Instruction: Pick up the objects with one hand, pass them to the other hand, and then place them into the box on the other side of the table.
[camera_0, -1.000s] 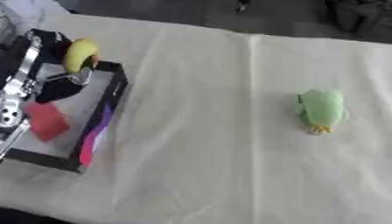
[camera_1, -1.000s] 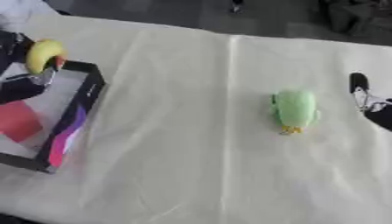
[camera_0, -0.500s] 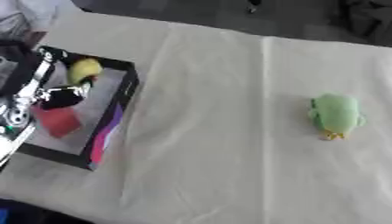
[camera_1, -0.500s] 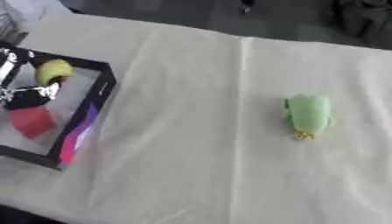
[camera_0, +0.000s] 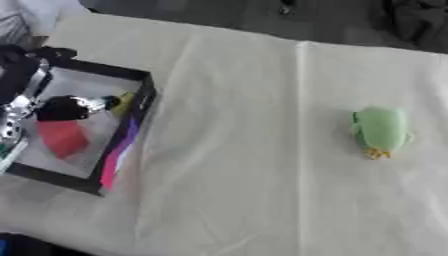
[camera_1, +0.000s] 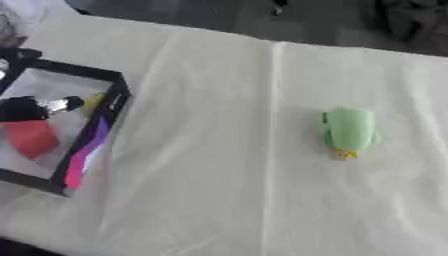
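No brand, label or legible writing is showing on any item; the only markings are a pink and purple band (camera_0: 118, 150) running along the right wall of the box (camera_0: 140, 75) and a small white mark on that wall's black rim.

The box, black-rimmed with a pale floor, is sitting at the left side of the table (camera_0: 245, 175), which is lying under a cream cloth. The left hand (camera_0: 61, 107) is reaching into the box from the left edge, its black and silver forearm lying along the box's left side. The hand is appearing as a dark mass with a silver part projecting toward the right wall; whether its fingers are released, clenched or grasping cannot be told from either view.

A yellow object (camera_0: 124, 101) is lying inside the box, against the right wall and just beside the hand's tip; contact between them cannot be confirmed. A red object (camera_0: 63, 138) is resting on the box floor just below the hand.

A green toy (camera_0: 381, 130) with small orange feet is lying on the cloth at the right side of the table, well apart from the box.

The right hand is not appearing in either view.
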